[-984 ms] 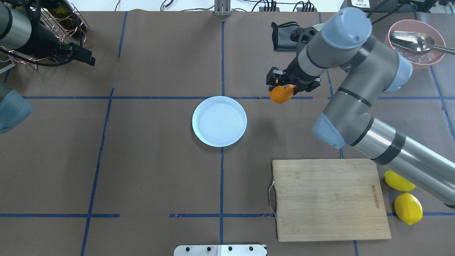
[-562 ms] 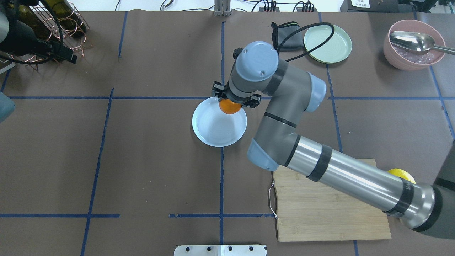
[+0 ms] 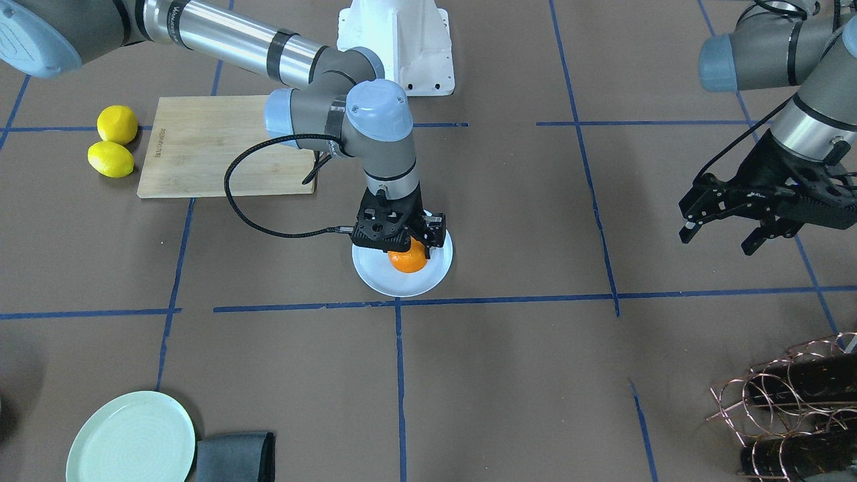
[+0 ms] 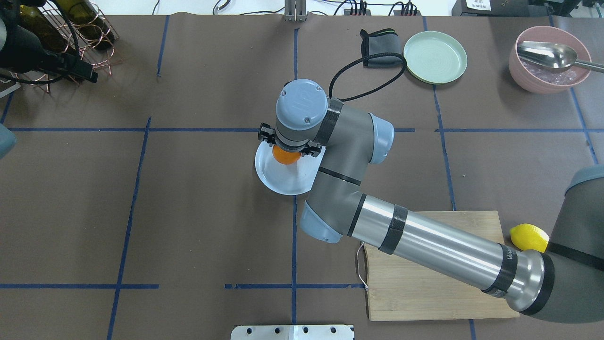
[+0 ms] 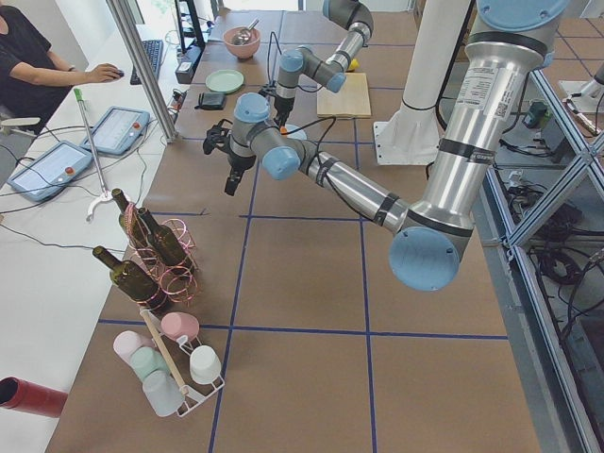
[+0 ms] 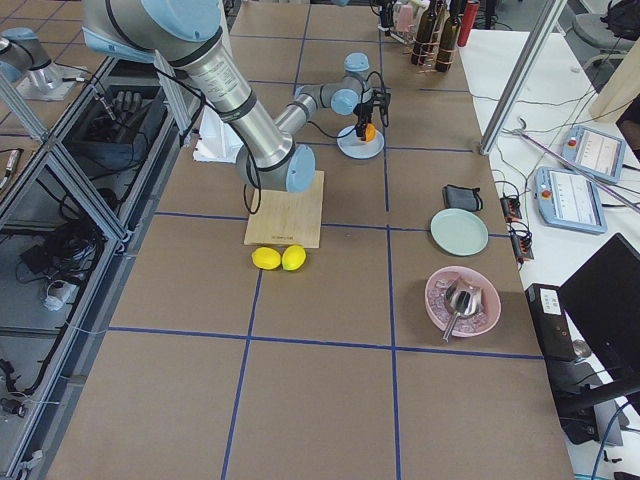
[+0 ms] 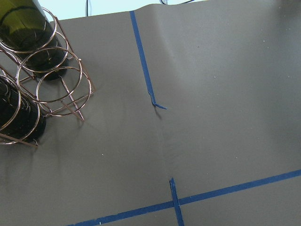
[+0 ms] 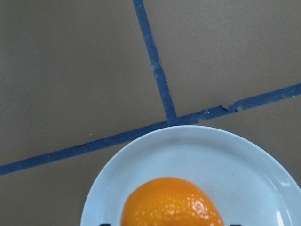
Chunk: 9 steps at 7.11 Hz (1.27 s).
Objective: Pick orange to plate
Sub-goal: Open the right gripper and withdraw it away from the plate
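Note:
The orange sits between the fingers of my right gripper, which is starting to open. It is low over the far half of the pale bluish-white plate; I cannot tell whether it touches the plate. From overhead the orange peeks out below the wrist, over the plate. In the right wrist view the orange fills the bottom edge with the plate's rim around it. My left gripper hangs open and holds nothing, far off near the wine rack.
A wooden cutting board lies under my right arm, two lemons beside it. A mint-green plate, a dark cloth and a pink bowl with a spoon stand at the back right. A copper bottle rack is by the left arm.
My right arm has carried the orange leftwards from beside the plate to over it and has come lower. The left arm drew back slightly.

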Each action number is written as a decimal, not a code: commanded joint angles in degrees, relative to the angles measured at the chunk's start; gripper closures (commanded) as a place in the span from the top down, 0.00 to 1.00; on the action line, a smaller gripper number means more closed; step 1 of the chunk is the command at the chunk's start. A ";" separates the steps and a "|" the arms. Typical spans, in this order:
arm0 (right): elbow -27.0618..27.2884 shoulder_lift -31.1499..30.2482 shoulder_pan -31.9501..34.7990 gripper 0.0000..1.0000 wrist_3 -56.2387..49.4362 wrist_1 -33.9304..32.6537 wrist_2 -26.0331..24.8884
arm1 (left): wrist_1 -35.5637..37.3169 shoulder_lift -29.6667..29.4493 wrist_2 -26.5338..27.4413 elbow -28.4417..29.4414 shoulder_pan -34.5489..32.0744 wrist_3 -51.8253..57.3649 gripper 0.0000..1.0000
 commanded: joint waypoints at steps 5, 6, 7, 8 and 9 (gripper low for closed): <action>24.85 -11.95 12.47 1.00 -26.21 -29.96 10.55 | -1.81 5.14 -1.75 1.41 -1.68 4.75 1.00; 30.61 -19.76 17.13 1.00 -35.26 -30.18 13.35 | -1.37 6.81 -1.85 1.41 -4.31 9.28 1.00; 31.71 -23.76 20.83 1.00 -42.66 -29.75 15.38 | 2.03 8.31 -1.85 1.41 -6.51 18.03 1.00; 31.81 -26.23 24.09 1.00 -47.26 -29.66 16.97 | 7.81 8.33 -1.67 1.49 -10.01 27.68 1.00; 31.98 -28.61 28.12 1.00 -53.05 -29.74 20.37 | 14.13 8.24 -1.67 1.58 -14.66 35.96 1.00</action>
